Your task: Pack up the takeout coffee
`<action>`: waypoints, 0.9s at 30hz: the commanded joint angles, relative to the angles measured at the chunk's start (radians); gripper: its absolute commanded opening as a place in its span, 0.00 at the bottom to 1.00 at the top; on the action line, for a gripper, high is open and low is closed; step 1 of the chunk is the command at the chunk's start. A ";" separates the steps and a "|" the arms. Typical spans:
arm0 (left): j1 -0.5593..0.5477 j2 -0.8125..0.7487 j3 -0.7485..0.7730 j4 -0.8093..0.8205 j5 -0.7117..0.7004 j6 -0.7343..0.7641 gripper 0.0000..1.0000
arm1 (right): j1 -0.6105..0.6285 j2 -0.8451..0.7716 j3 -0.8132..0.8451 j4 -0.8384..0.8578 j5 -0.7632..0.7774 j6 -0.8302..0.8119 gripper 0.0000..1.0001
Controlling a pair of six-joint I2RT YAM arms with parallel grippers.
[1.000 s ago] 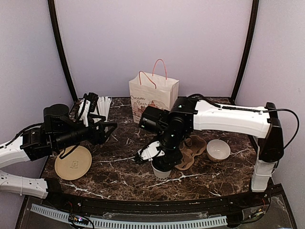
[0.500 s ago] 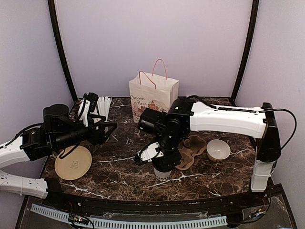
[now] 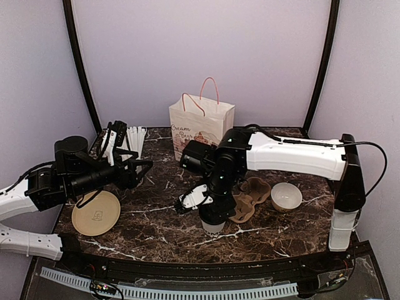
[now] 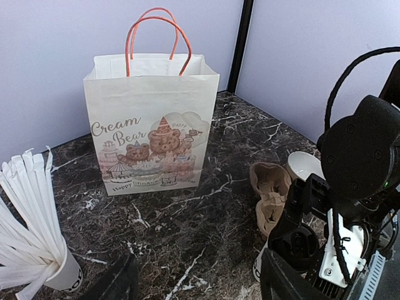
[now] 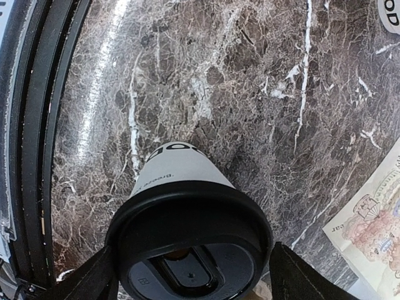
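The takeout coffee is a small white paper cup (image 5: 178, 165) with black lettering near its base and a black lid (image 5: 187, 231) on top. It stands on the marble table near the front middle (image 3: 212, 227). A sliver of it shows in the left wrist view (image 4: 257, 269). My right gripper (image 3: 212, 214) comes down on it from above. Its fingers (image 5: 103, 269) are opening around the lid (image 5: 190, 259). My left gripper (image 3: 142, 165) is open and empty (image 4: 197, 284), hovering over the left part of the table and facing the bag.
A white paper bag (image 3: 200, 128) with pink handles and a bear print stands open at the back middle (image 4: 150, 125). A brown pulp cup carrier (image 3: 250, 197) lies just right of the cup, and a white bowl (image 3: 286, 197) beyond it. A straw-filled cup (image 3: 134, 140) stands back left and a tan plate (image 3: 95, 212) front left.
The right arm has shifted slightly to the left over the cup, its fingers opening around the lid. The left arm has not moved.
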 commanded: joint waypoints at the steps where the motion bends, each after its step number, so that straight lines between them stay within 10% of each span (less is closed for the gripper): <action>1: 0.003 -0.016 -0.014 0.015 0.007 0.000 0.69 | -0.014 0.001 0.030 0.002 -0.006 0.005 0.85; 15: 0.003 0.186 0.032 -0.052 0.148 -0.221 0.68 | -0.088 -0.193 -0.073 -0.037 -0.166 0.008 0.98; 27: 0.004 0.439 0.048 0.048 0.451 -0.456 0.61 | -0.483 -0.342 -0.438 0.349 -0.808 0.390 0.56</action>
